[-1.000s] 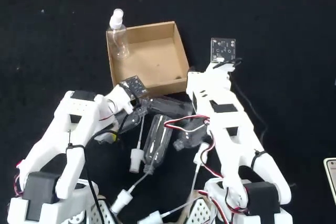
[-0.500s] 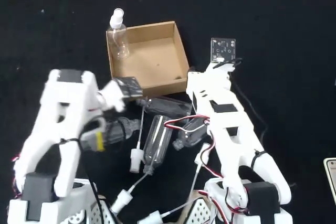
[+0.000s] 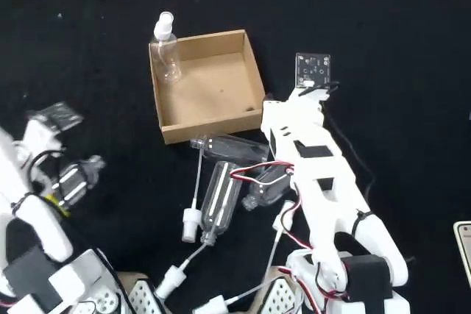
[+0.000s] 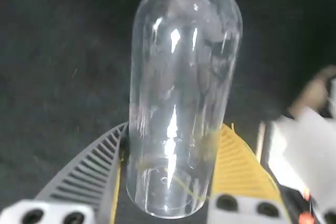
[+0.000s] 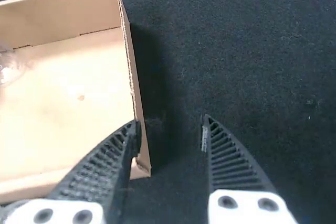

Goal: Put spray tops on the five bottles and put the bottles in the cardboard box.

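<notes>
One bottle (image 4: 181,103), no top, clamped at base between left fingers (image 4: 236,166), near left edge of counter (image 3: 397,27). Right fingers (image 5: 105,166) partly open, holding nothing, at near-right corner of box (image 5: 63,77). Capped bottle (image 3: 166,49) upright in box's far-left corner. Three bare bottles (image 3: 221,196) lying close together just off box's near wall. Several loose spray tops (image 3: 190,223) lying toward counter's near edge.
</notes>
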{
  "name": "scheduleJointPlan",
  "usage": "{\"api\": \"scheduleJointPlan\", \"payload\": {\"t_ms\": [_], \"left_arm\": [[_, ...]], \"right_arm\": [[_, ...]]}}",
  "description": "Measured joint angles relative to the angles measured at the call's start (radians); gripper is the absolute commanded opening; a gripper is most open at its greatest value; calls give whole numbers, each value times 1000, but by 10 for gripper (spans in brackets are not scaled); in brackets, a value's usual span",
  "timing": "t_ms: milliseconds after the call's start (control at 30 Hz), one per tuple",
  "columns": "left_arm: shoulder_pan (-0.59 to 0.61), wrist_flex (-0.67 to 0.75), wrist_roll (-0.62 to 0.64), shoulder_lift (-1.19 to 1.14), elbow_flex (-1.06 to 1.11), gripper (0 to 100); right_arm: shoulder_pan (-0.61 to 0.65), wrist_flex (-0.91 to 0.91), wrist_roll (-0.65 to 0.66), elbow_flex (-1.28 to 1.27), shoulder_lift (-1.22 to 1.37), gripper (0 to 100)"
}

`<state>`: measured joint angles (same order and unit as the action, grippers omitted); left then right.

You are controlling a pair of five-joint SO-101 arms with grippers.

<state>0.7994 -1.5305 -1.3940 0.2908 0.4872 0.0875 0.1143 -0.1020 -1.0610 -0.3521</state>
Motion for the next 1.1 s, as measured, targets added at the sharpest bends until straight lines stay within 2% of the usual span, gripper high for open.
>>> {"api": "scheduleJointPlan", "payload": {"t_ms": [133,233,300,433,633,933,1100], "left_arm": [[100,213,141,0,149,142],[124,333,222,0,241,142],[123,387,256,0,287,142],[121,404,278,0,331,142],[123,407,281,0,331,142],[123,407,281,0,333,142],[123,407,281,0,333,142]], "right_arm": [[0,183,0,109,-60,169],[0,324,0,213,-61,171],[3,356,0,272,-29,172],[28,362,0,370,121,214],[34,368,37,470,296,215],[106,368,114,476,356,214],[98,368,114,476,410,129]]}}
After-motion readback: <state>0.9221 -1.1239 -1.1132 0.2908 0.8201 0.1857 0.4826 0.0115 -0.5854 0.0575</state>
